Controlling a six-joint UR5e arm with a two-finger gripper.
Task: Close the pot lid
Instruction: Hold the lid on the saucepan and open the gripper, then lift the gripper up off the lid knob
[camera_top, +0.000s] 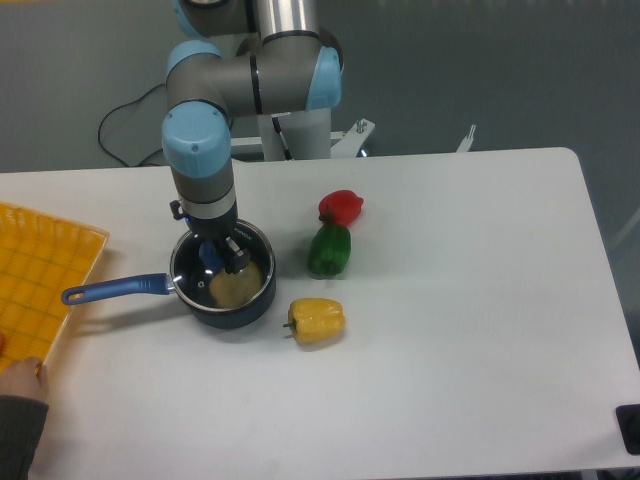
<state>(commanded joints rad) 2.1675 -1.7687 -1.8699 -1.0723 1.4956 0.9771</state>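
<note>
Pincer (222, 256) at lid (250, 245) knob, lid on pot (235, 305).

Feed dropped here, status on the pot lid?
Gripper down on lid knob, jaw state unclear. Lid appears seated on pot. Nothing in the way.

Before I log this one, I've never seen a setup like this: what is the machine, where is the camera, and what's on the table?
One fixed camera looks down at a white table. The grey-and-blue machine is a robot arm; its gripper reaches down onto a dark pot with a long blue handle. A glass lid appears to sit on the pot, the gripper at its blue knob; whether it grips is unclear. Beside the pot lie a red pepper, green pepper and yellow pepper. A yellow tray and a person's hand show at the left edge.
</note>
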